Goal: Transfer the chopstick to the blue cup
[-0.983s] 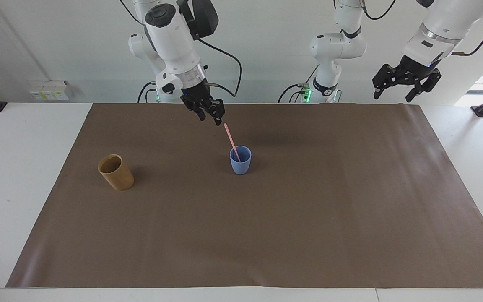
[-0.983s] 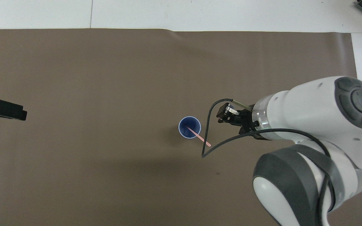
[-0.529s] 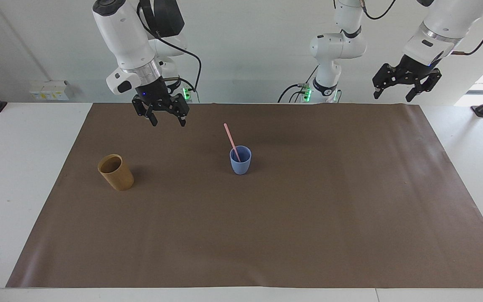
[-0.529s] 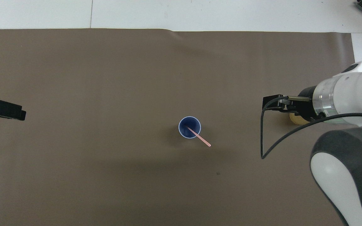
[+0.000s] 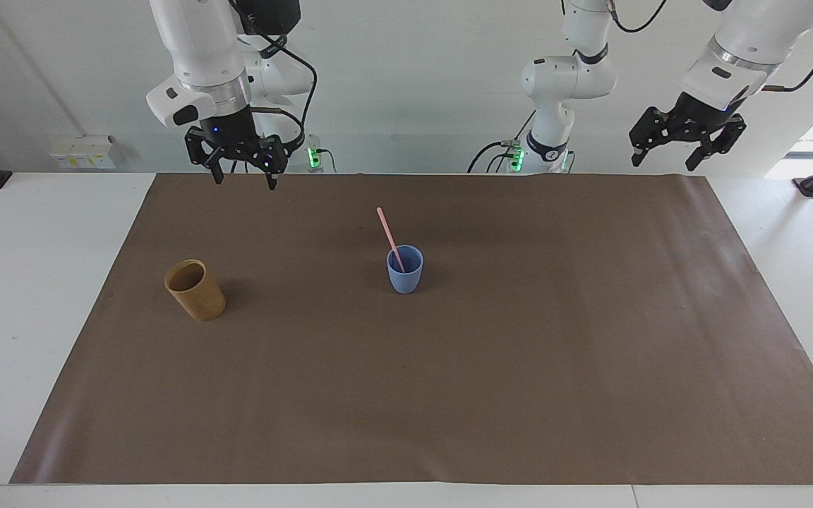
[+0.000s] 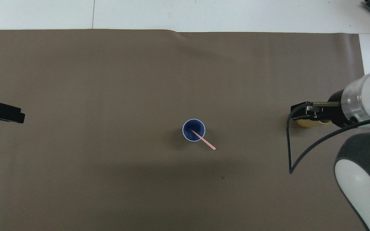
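The light-blue cup (image 5: 404, 271) stands upright near the middle of the brown mat and also shows in the overhead view (image 6: 194, 130). The pale-pink chopstick (image 5: 388, 234) stands in it, its top leaning toward the robots and the right arm's end; it also shows in the overhead view (image 6: 207, 143). My right gripper (image 5: 243, 178) is open and empty, raised over the right arm's end of the mat, well apart from the cup. In the overhead view it (image 6: 301, 110) covers part of the tan cup. My left gripper (image 5: 661, 162) is open and empty and waits raised at its own end (image 6: 10, 114).
A tan bamboo-coloured cup (image 5: 195, 289) stands upright toward the right arm's end, level with the blue cup; its rim partly shows in the overhead view (image 6: 307, 124). The brown mat (image 5: 519, 367) covers most of the white table.
My right gripper has drawn back from above the chopstick's top, moving up and toward the right arm's end. The chopstick stays in the blue cup. The left arm has not moved.
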Controlling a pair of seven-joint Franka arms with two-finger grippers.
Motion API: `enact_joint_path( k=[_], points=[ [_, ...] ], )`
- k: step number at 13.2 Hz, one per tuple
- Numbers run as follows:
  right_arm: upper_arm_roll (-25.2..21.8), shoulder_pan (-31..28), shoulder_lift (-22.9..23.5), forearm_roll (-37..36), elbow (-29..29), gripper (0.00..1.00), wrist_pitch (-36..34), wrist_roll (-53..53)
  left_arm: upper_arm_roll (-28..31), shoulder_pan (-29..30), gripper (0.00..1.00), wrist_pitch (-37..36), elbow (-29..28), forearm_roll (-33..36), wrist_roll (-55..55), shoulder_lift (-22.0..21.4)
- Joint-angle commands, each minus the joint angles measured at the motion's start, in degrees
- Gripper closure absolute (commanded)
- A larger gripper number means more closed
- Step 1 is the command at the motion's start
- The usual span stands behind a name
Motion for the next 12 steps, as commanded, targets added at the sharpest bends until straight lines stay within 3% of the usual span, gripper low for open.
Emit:
enact_joint_path(
  k=[1, 4, 12],
  points=[
    [0.1, -1.5, 2.2, 2.0, 2.0, 0.0, -0.2, -7.7, -0.4, 0.8, 0.0, 0.0, 0.2, 0.6, 1.1, -0.6],
    [0.0, -3.5, 1.3, 2.3, 0.0, 0.0, 0.0, -14.3, -0.3, 0.9, 0.0, 0.1, 0.4, 1.5, 4.0, -0.3],
    [-0.2, -3.7, -0.6, 4.7, -3.3, 0.0, 2.6, -14.0, -0.3, 1.5, 0.0, 0.1, -0.5, 1.6, 2.9, -1.0]
  ],
)
